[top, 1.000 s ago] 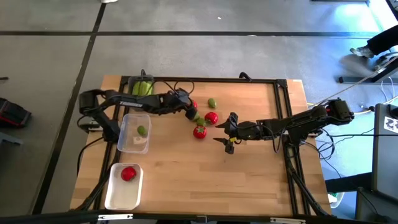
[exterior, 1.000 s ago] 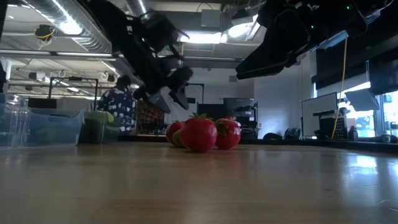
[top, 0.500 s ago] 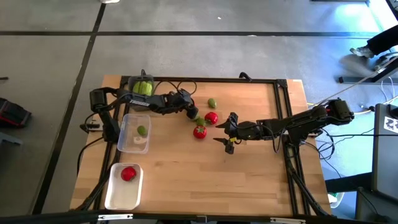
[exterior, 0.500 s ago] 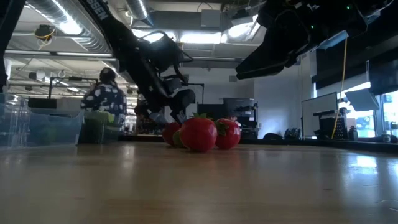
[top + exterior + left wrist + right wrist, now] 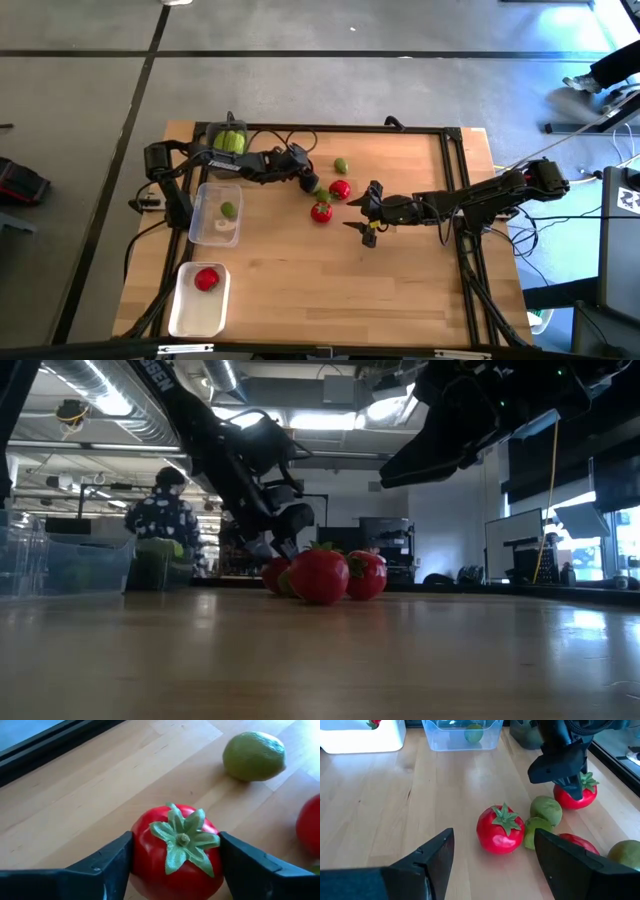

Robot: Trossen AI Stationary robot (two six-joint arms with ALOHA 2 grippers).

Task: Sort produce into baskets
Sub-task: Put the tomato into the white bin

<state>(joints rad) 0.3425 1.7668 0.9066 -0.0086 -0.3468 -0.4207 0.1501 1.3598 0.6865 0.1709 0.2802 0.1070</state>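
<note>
Left gripper (image 5: pixel 175 865): down at the table among the cluster of produce, one dark finger on each side of a red tomato (image 5: pixel 176 851) with a green top, the pads right against its flanks. Whether the tomato is lifted off the wood cannot be told.

Right gripper (image 5: pixel 366 212): poised above the table just right of the cluster, fingers spread apart, nothing between them.

Loose produce near the left gripper: a lime (image 5: pixel 254 756) lying apart from the gripped tomato; a second tomato (image 5: pixel 500 829) in front on the bare wood; two small green fruits (image 5: pixel 546 810) touching each other just beside that second tomato; a further tomato (image 5: pixel 339 189) next to them.

Clear basket (image 5: pixel 217 213): on the left part of the table, holding one green fruit (image 5: pixel 228 210).

White basket (image 5: pixel 198 300): at the near left corner, holding one tomato (image 5: pixel 206 279).

Dark grey basket (image 5: pixel 207 133): at the far left corner, holding light-green cucumbers (image 5: pixel 231 141).

Wooden table (image 5: pixel 330 285): light planks inside a black frame.

Beyond the table: a person (image 5: pixel 164 520) in a dotted top, seen from behind.
</note>
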